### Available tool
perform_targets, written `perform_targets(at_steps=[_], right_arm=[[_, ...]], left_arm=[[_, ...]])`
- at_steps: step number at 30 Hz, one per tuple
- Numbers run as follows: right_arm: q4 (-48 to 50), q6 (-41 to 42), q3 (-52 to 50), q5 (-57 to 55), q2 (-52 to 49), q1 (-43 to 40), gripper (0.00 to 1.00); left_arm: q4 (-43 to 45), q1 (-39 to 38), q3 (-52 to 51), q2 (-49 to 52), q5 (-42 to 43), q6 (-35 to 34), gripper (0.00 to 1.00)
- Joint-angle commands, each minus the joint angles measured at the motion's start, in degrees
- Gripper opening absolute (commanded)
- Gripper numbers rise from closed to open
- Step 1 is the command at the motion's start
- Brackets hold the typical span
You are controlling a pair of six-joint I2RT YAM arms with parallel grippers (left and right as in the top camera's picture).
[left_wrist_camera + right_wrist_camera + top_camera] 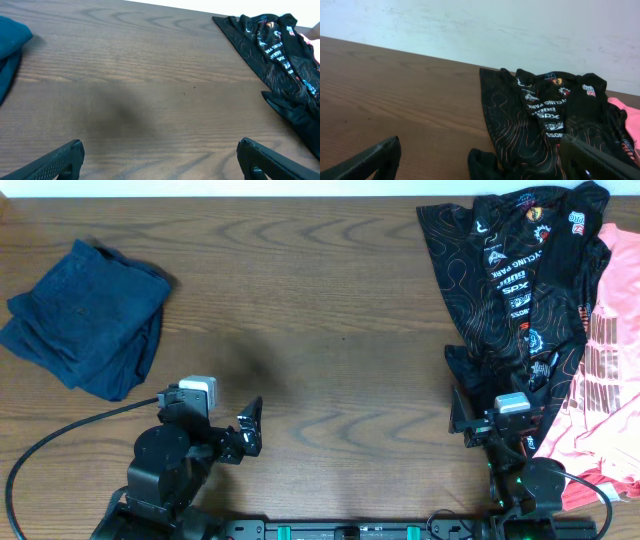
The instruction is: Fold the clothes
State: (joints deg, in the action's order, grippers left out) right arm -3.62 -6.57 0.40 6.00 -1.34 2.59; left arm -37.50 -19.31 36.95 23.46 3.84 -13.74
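Wood-grain table (330, 300) seen from above. Navy garment (85, 315) bunched in loose folds at far left corner. Black printed jersey (515, 270) and pink garment (600, 390) heaped at right. Left gripper (160, 165) spread wide, empty, over bare wood. Right gripper (480, 162) likewise parted, holding nothing, at jersey's near edge.

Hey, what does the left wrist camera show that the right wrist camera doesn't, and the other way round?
Only the left wrist view: the dark navy blue fabric garment, cut off at the picture's left edge.
Only the right wrist view: a broad stretch of the pale wall behind the table's far edge.
Both: the brown wood-grain table, and the black printed sports jersey lying crumpled on it toward the right.
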Motion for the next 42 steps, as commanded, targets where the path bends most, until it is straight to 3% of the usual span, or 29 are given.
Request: perform_targets(at_steps=[1,11,16,21,28,36,42], right_arm=[[-0.26,-0.81,0.00,0.00,0.22,0.44,0.99],[-0.26,-0.79,0.00,0.00,0.22,0.44,0.99],[-0.26,-0.81,0.00,0.00,0.22,0.44,0.99],[-0.26,-0.79,0.00,0.00,0.22,0.44,0.99],[-0.26,-0.79,0.00,0.02,0.22,0.44,0.99],[-0.26,-0.79,0.00,0.00,0.22,0.44,0.99],[-0.26,-0.79,0.00,0.00,0.22,0.44,0.99]], left_arm=[[0.02,-0.24,-0.20,-0.26,-0.90,-0.52,0.98],[-0.17,0.57,-0.31,-0.79,-0.87,-0.52,0.98],[-5.07,6.14,-1.79,-3.74,-1.33,-0.31,0.98],[-3.13,13.14,-10.14,-11.23,-0.87,-0.24,0.98],[12.94,17.53,-24.22,-22.32,4.72,10.54,0.98],[35.08,17.68,-35.43,-23.37,4.07,14.01,0.98],[34.16,17.62,-36.72,-23.37,4.09,13.94,0.98]])
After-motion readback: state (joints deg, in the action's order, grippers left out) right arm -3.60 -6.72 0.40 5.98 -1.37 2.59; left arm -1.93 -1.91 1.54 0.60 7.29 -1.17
